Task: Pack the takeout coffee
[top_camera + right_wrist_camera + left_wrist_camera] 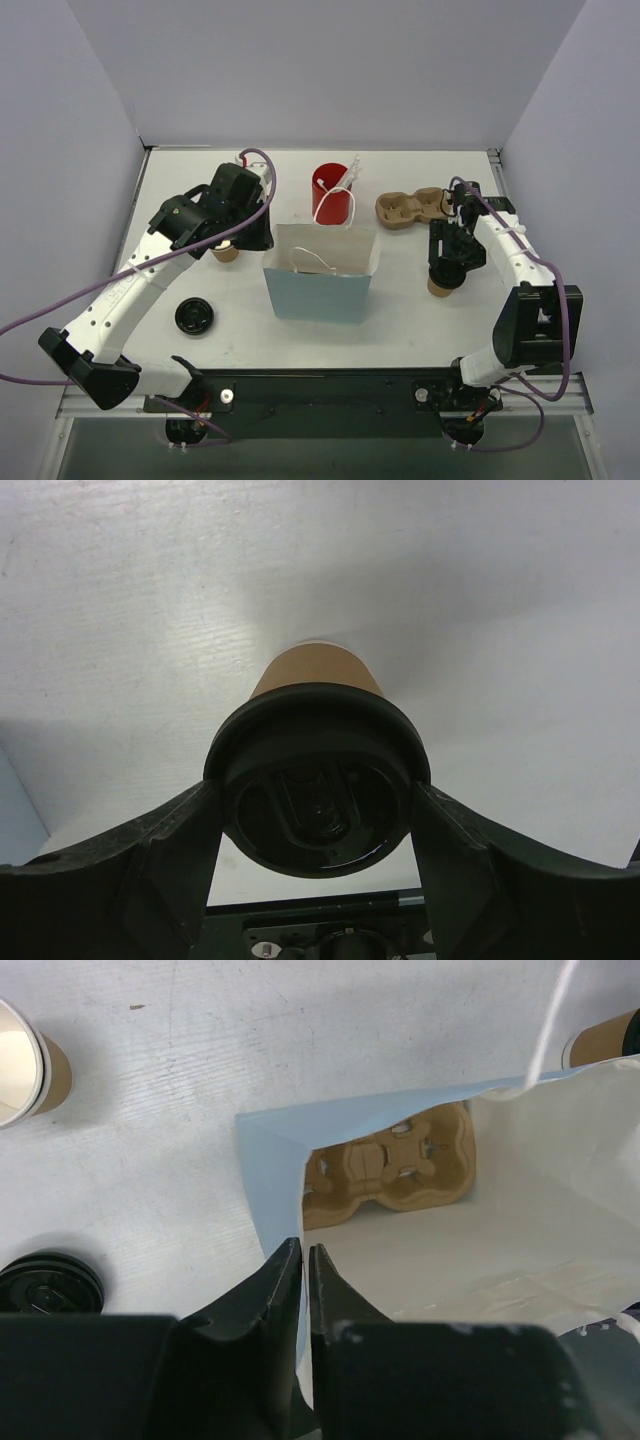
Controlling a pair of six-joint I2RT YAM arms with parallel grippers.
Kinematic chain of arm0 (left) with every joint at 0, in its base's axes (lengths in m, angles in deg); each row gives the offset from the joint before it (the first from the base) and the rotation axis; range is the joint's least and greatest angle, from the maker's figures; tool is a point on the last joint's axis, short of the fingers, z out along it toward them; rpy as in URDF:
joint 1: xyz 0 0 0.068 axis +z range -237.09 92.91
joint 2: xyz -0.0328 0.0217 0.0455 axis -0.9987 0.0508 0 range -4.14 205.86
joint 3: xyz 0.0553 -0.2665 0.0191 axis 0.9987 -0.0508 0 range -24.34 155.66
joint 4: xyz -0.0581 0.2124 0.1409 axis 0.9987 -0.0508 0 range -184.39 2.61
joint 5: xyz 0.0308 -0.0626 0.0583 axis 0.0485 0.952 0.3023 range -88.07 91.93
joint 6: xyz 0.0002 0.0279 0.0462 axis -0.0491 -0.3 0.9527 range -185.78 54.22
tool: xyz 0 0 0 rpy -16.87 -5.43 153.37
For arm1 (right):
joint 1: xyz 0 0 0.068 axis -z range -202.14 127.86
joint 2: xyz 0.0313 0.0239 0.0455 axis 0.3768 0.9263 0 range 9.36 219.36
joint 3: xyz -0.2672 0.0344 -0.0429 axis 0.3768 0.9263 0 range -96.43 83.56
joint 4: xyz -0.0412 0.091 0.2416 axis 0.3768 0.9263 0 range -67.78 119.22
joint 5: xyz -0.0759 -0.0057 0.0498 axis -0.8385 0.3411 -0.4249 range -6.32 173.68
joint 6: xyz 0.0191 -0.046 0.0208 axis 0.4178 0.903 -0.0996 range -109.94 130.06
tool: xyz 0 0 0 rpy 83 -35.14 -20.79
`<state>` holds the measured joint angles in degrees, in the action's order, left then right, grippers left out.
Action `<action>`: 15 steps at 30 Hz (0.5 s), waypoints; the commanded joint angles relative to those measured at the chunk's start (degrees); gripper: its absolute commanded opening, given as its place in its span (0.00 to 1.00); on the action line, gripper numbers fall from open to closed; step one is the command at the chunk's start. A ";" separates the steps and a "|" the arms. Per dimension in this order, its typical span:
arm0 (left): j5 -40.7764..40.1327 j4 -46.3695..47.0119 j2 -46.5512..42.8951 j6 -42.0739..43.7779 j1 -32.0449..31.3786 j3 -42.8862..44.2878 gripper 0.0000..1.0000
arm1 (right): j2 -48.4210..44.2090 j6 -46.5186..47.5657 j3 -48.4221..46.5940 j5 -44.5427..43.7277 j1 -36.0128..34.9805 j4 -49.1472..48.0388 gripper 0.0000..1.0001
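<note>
The takeout coffee (440, 287), a kraft cup (318, 675) with a black lid (318, 742), stands on the table at the right. My right gripper (443, 272) reaches down over it, and in the right wrist view its fingers (170, 850) press the lid's rim from both sides. The light blue paper bag (322, 285) stands open in the middle. My left gripper (304, 1250) is shut on the bag's left rim (262, 1175), also seen from above (262, 242). A kraft cup carrier (390, 1165) lies at the bottom of the bag.
A lidless kraft cup (226, 252) stands left of the bag, also in the left wrist view (25, 1060). A loose black lid (194, 316) lies at the front left. A red cup with white stirrers (331, 195) stands behind the bag. Another carrier (412, 208) lies at the back right.
</note>
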<state>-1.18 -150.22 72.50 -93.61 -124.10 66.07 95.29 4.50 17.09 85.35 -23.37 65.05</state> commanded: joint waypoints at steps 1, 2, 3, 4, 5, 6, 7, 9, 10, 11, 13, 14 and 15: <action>-1.72 1.92 -1.05 0.85 0.28 1.26 0.26 | -1.03 -4.89 -4.27 -3.15 -3.86 7.26 0.49; -2.24 1.83 -1.32 0.77 0.19 1.08 0.29 | -1.20 -5.59 -6.45 -3.60 -4.38 8.92 0.49; -3.64 1.57 -1.32 0.68 0.19 1.08 0.31 | -1.81 -6.73 -7.52 -4.30 -5.00 9.81 0.48; -4.00 1.22 -1.23 0.68 0.19 1.17 0.32 | -2.25 -7.09 -8.66 -5.44 -5.79 10.77 0.48; -4.27 1.22 -1.14 0.76 0.28 1.26 0.34 | -2.69 -7.35 -11.63 -5.54 -6.14 12.96 0.47; -4.44 1.22 -0.88 0.94 0.28 1.43 0.34 | -3.48 -7.79 -13.14 -5.54 -6.41 14.11 0.47; -4.36 1.13 -0.79 1.03 0.19 1.61 0.34 | -4.01 -7.88 -15.15 -5.71 -7.28 16.65 0.47; -4.62 0.95 -0.62 1.03 0.19 1.87 0.34 | -5.33 -7.97 -21.48 -5.98 -8.08 19.21 0.47; -4.79 0.69 -0.62 1.03 0.19 1.87 0.34 | -5.68 -8.15 -23.68 -6.07 -8.43 21.75 0.46; -4.71 0.69 -0.62 1.12 0.19 1.79 0.34 | -6.12 -8.32 -25.87 -5.63 -9.22 22.81 0.46; -4.62 0.78 -0.53 1.73 0.19 1.52 0.32 | -7.44 -9.02 -33.08 -5.01 -9.84 25.97 0.44; -4.71 0.86 -0.53 1.82 0.19 1.44 0.31 | -7.79 -8.94 -35.89 -4.40 -10.88 26.60 0.44; -4.71 1.30 -0.53 2.08 0.19 1.26 0.24 | -8.75 -8.85 -40.00 -2.66 -11.50 26.78 0.43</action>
<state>-4.87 -150.31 72.48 -93.24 -124.10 66.07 91.55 -2.67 -11.94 81.90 -32.64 82.08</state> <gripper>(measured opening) 0.314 0.694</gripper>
